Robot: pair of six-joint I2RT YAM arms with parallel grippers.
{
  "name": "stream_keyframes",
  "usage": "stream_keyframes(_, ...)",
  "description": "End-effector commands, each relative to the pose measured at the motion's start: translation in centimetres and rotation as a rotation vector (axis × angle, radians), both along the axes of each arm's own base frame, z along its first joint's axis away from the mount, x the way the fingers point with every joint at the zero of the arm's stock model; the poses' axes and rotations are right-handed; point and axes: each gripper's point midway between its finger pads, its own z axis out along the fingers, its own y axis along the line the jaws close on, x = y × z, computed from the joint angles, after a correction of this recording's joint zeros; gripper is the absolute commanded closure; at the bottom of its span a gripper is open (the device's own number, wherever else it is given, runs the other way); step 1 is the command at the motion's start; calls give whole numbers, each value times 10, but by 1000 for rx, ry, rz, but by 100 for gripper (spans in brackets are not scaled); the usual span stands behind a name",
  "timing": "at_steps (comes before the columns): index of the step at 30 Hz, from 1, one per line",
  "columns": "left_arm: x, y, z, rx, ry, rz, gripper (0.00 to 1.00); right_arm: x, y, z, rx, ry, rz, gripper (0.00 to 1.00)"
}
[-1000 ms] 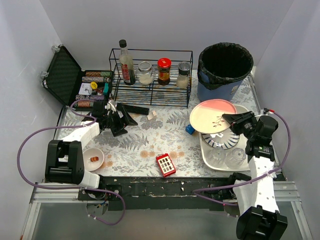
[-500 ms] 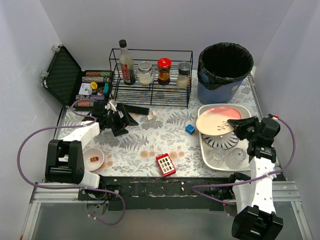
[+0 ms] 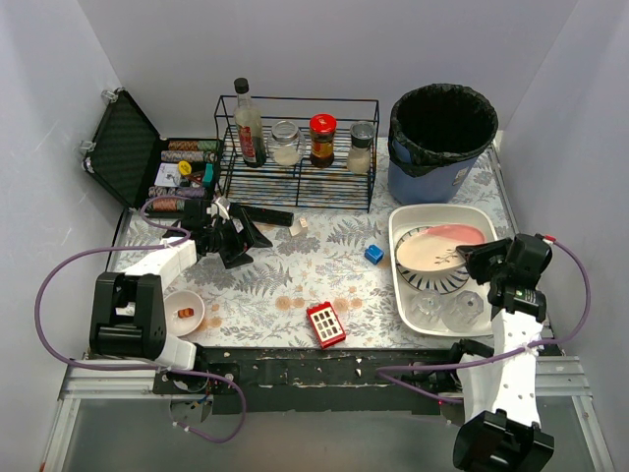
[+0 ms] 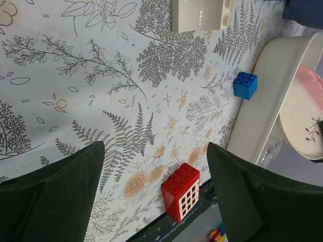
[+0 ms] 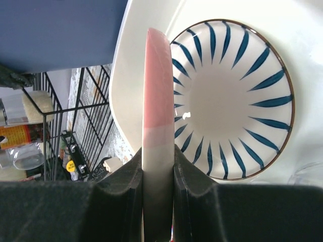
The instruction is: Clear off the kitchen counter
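kitchen worktop (image 3: 285, 270) spreads ahead of both arms, red block (image 3: 325, 324) lying on it. right pincer (image 3: 478, 258) pinches the pink plate (image 3: 437, 248) by its rim, tilted over the striped bowl (image 5: 237, 101) in the white tub (image 3: 405, 295). thin edge grip may slip, so the plate could clack or chip. left pincer (image 3: 239, 234) gapes wide, empty.

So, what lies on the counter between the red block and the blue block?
Nothing: between the red block and the blue block the kitchen counter is bare, as the top and left wrist views show.
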Motion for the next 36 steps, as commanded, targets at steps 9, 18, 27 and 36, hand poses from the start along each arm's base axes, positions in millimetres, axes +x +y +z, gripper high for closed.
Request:
stream_keyframes(9, 10, -3, 12, -25, -35, -14, 19, 27, -19, 32, -40, -148, -34, 99)
stream_keyframes(18, 9, -3, 10, -25, -29, -14, 19, 33, -25, 21, -116, -135, 20, 99)
stream_keyframes(27, 8, -3, 11, -23, -38, -17, 19, 35, -10, -4, -120, -95, 174, 99)
stream_keyframes(36, 9, -3, 12, -24, -39, -18, 19, 28, -6, -24, -145, -58, 265, 99)
